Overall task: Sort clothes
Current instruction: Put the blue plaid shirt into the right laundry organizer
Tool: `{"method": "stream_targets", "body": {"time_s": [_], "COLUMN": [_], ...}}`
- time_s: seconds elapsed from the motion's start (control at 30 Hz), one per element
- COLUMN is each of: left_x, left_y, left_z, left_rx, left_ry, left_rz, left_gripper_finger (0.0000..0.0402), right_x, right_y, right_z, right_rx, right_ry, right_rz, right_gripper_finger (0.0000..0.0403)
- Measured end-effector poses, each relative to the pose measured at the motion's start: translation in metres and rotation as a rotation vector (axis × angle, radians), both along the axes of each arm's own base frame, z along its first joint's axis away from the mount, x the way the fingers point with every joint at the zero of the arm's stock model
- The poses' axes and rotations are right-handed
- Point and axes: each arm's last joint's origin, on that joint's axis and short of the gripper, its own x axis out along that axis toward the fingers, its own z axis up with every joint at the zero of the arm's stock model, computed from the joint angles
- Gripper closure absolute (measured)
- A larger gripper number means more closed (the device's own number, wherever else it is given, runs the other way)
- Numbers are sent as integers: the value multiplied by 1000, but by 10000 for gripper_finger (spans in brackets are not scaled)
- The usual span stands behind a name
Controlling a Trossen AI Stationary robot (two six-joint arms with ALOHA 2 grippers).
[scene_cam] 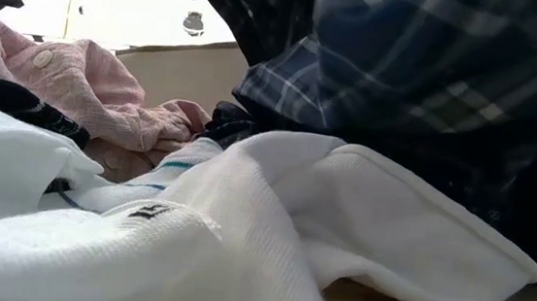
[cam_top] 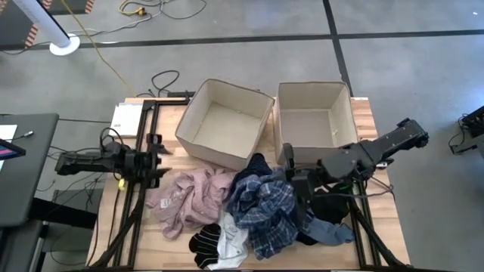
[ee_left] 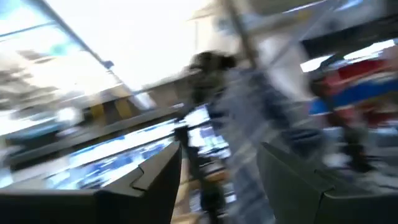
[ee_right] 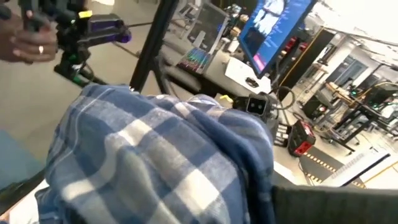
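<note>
While the left claw (cam_top: 160, 161) gapes empty beside the crumpled pink top (cam_top: 187, 198), the right claw (cam_top: 296, 183) pinches the soft plaid shirt (cam_top: 265, 208)

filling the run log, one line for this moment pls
right gripper shut on plaid shirt | left gripper open, beside pile | bins empty

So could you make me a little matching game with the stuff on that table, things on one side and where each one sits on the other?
Things:
1. pink top
2. plaid shirt
3. striped socks
4. fabric bins

Places:
A. at the table's far edge, side by side
B. in the pile's middle, at the right gripper
C. the pile's left part, nearest the left gripper
D. at the pile's near edge

Pairs: 1-C, 2-B, 3-D, 4-A
</note>
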Motion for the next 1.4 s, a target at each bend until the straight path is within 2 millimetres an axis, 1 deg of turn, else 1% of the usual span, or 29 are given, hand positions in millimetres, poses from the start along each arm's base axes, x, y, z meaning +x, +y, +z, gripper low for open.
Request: {"method": "stream_targets", "body": {"time_s": [0.13, 0.3, 0.37, 0.47, 0.6, 0.67, 0.73, 0.83, 0.93, 1.07, 1.13, 1.23, 1.3, 1.4], "left_x": [7, 21, 31, 48, 78, 96, 114, 144, 172, 206, 219, 233, 238, 239], "left_y": [0, -1, -2, -4, -5, -6, -7, -8, -13, -25, -31, -36, -35, -32], "left_z": [-1, 2, 2, 13, 20, 20, 25, 27, 31, 36, 34, 30, 26, 21], "left_rx": [13, 13, 9, 25, 21, 18, 2, -40, -62, -62, -60, -40, -36, -49], "left_ry": [21, 61, 123, 158, 229, 286, 312, 375, 414, 437, 461, 506, 545, 592], "left_rz": [28, -13, -47, -82, -89, -91, -97, -139, -255, -408, -444, -434, -387, -319], "left_gripper_finger": [178, 132, 111, 85, 65, 59, 55, 51, 48, 48, 48, 48, 48, 48], "right_x": [3, 7, 9, 11, 12, 12, 12, 12, 11, 11, 11, 10, 5, -4], "right_y": [-7, -16, -20, -24, -28, -28, -28, -27, -28, -28, -30, -35, -40, -50], "right_z": [1, 3, 4, 4, 4, 4, 4, 4, 4, 1, -2, -8, -11, -12], "right_rx": [3, -7, -10, -7, -8, -8, -9, -12, -13, -19, -26, -31, -62, -111], "right_ry": [-7, -30, -37, -43, -42, -42, -42, -41, -38, -15, 17, 88, 128, 161], "right_rz": [-18, -51, -64, -80, -92, -92, -92, -91, -91, -93, -107, -162, -266, -444], "right_gripper_finger": [394, 393, 393, 393, 392, 392, 392, 392, 392, 392, 392, 392, 392, 392]}}
